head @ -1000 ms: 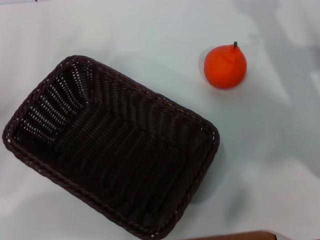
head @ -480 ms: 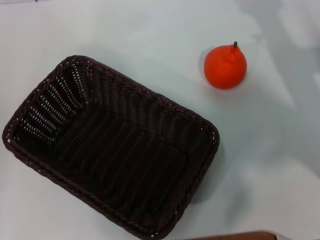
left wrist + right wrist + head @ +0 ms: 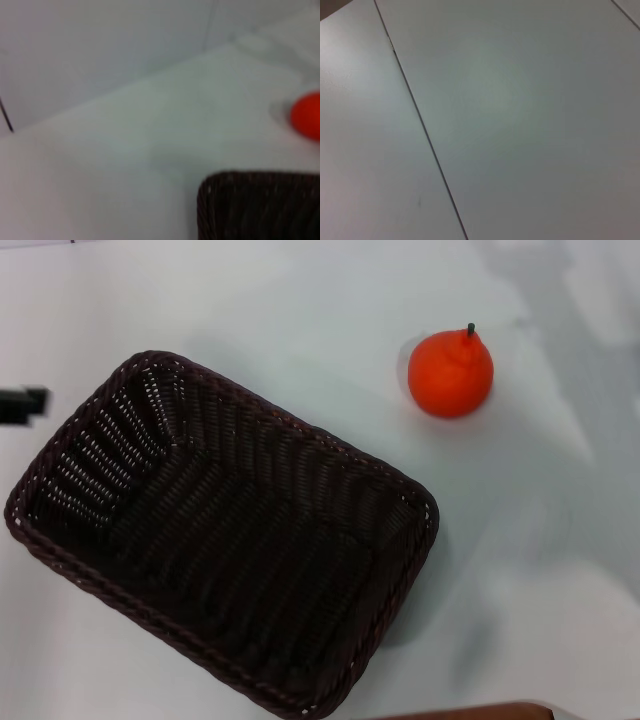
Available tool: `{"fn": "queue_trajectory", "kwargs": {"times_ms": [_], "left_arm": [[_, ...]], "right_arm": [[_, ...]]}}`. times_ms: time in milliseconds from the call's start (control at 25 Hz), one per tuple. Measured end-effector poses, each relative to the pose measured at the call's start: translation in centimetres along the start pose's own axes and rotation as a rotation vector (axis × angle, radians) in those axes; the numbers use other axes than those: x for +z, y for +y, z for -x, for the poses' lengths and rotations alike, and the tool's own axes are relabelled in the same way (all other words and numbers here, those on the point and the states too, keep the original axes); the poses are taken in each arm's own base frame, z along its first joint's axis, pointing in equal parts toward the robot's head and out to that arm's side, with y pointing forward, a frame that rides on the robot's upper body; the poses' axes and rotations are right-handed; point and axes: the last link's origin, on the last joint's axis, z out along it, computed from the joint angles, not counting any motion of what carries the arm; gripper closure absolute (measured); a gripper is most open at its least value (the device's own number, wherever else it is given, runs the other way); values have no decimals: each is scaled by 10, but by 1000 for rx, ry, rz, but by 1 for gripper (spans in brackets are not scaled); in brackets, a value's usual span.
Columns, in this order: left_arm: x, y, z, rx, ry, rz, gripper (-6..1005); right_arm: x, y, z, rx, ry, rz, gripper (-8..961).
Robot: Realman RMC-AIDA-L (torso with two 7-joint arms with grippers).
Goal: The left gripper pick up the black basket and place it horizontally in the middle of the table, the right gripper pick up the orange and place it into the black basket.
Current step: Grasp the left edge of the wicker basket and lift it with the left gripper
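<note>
The black basket lies empty and slanted on the white table, filling the lower left of the head view. Its corner also shows in the left wrist view. The orange stands on the table to the upper right of the basket, apart from it; it also shows in the left wrist view. A black tip of my left gripper shows at the left edge, just beyond the basket's far-left rim. My right gripper is out of view.
A brown edge shows at the bottom of the head view. The right wrist view shows only pale panels with a dark seam.
A black tip of my left gripper has come into the head view at the left edge. The basket and the orange have not moved.
</note>
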Motion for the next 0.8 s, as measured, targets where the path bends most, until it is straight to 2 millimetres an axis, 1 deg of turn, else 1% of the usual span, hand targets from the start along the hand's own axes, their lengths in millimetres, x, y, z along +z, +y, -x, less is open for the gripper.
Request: {"fn": "queue_trajectory", "kwargs": {"times_ms": [160, 240, 520, 640, 800], "left_arm": [[33, 6, -5, 46, -99, 16, 143], [45, 6, -8, 50, -126, 12, 146], [73, 6, -11, 89, -197, -22, 167], [84, 9, -11, 128, -234, -35, 176], [93, 13, -10, 160, -285, -40, 189]], "right_arm": [[-1, 2, 0, 0, -3, 8, 25], [-2, 2, 0, 0, -4, 9, 25], [-10, 5, -1, -3, -9, 26, 25], [-12, 6, -1, -2, -8, 33, 25], [-12, 6, -1, 0, -9, 38, 25]]}}
